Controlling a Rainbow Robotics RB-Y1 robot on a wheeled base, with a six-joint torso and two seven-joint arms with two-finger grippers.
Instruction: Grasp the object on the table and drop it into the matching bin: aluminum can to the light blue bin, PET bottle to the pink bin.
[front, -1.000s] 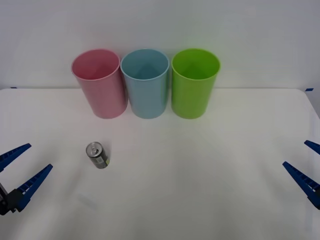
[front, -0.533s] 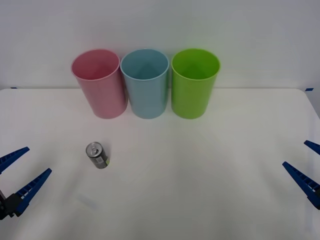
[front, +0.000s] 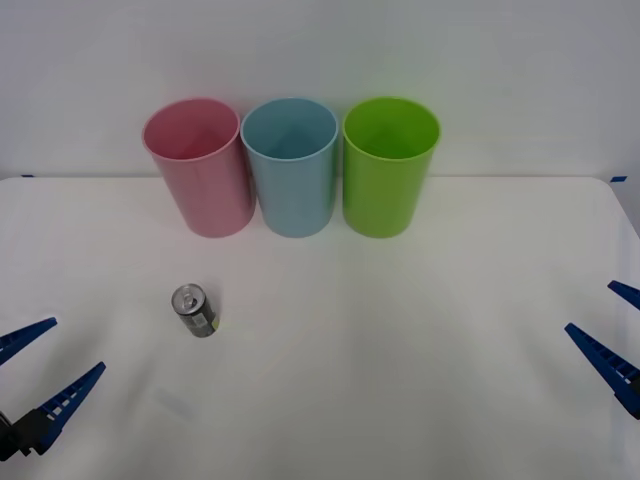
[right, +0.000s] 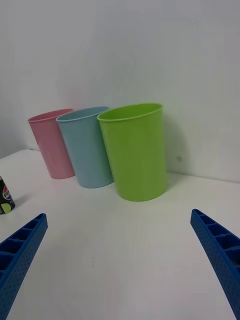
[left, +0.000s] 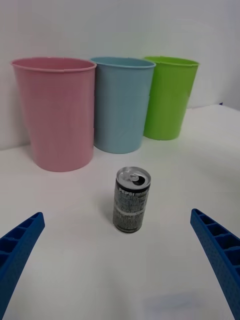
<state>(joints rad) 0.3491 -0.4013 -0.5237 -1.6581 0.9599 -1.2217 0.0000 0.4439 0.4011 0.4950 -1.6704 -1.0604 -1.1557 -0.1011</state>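
**Can untouched, grasp not started**

Aluminum can (front: 194, 311) stands upright on the white surface (front: 400, 380), silver top up, roughly 8 o'clock from the surface's centre in the front view. It is well apart from the bins and touching nothing.

Bins sit in a row at 12 o'clock against the far wall: pink bin (front: 197, 165), light blue bin (front: 291, 165), lime green bin (front: 389, 165). All upright. Interiors look empty, though the bottoms are hard to make out.

Left hand (front: 38, 368) is at about 8 o'clock near the surface's edge, fingers spread wide, holding nothing. In the left wrist view the can (left: 132, 200) sits centred between the fingers but ahead of them, so it lines up for an approach.

Right hand (front: 612, 330) is parked at 4 o'clock, also spread wide and empty, pointed toward the bins.

Progress: essentially zero. Left to do: close in, grip the can, lift, carry to the light blue bin, release. The left hand is the obvious candidate.
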